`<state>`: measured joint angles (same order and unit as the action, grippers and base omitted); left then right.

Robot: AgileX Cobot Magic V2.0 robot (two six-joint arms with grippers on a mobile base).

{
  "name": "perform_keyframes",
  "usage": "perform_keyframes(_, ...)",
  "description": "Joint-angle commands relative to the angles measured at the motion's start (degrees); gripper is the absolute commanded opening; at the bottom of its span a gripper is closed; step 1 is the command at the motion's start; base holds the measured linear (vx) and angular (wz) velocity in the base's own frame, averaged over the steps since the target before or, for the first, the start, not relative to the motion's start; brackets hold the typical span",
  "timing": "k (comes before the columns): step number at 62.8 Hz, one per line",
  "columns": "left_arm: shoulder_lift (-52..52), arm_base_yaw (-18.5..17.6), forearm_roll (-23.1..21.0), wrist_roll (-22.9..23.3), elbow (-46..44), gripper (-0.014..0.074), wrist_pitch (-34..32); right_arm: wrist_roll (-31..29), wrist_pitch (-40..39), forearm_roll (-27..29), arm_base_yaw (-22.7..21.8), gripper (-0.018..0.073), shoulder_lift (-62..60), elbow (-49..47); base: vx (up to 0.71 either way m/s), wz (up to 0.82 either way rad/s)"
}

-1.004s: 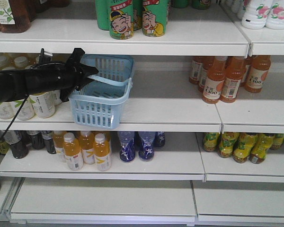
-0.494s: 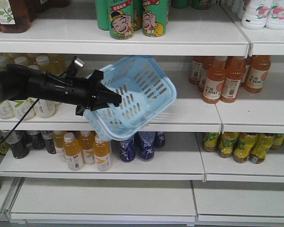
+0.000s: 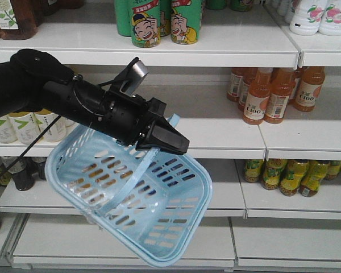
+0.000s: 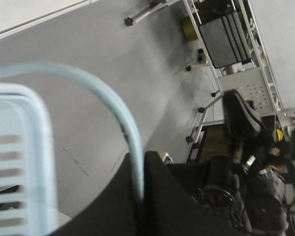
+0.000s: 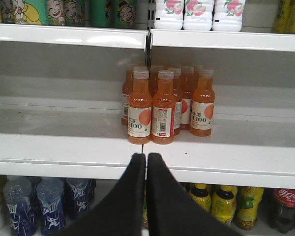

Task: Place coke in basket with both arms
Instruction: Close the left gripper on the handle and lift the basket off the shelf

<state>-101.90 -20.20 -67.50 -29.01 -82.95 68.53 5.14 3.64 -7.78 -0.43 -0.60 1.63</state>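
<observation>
A: What do we hold nearest to us?
B: Our left gripper is clamped on the flat handle, which runs between its 2 black jaws.

A: And below it?
B: The basket hangs from that handle in the air in front of the shelves. It is tilted, so we look into it and see its slotted bottom.

A: Our other side?
B: Our right gripper has its 2 jaws pressed together with nothing between them. It points at the orange drink bottles.

A: Farther back?
B: Those bottles stand clustered on a white shelf, and the green cans with cartoon faces stand 1 level higher.
</observation>
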Motion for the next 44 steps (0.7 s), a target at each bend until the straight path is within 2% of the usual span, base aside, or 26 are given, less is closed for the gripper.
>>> perform_keyframes(1, 7.2, -2.4, -4.6, -1.0, 1.0, -0.0007, -0.8, -0.4, -4.1, -0.3, -0.4, -0.0006, -1.0, 0.6, 0.00, 0.00)
perform_keyframes(13, 15.4, -6.3, -4.6, -2.0, 7.5, -0.0007, -5.5, -0.4, -4.1, -0.3, -0.4, -0.0006, -1.0, 0.6, 0.00, 0.00)
perform_keyframes(24, 21.6, -9.2, -8.1, -4.4, 13.6, -0.0007, -13.0, -0.4, -4.1, -0.3, -0.4, -0.0006, -1.0, 0.6, 0.00, 0.00)
perform_keyframes(32, 24.3, -10.2, -11.1, -6.5, 15.6, -0.0007, -15.2, -0.4, -4.1, -0.3, -0.4, -0.0006, -1.0, 0.6, 0.00, 0.00)
perform_keyframes(44, 25.0, -10.2, -12.5, -8.0, 15.6, -0.0007, -15.3, -0.4, -4.1, -0.3, -0.4, -0.0006, -1.0, 0.6, 0.00, 0.00)
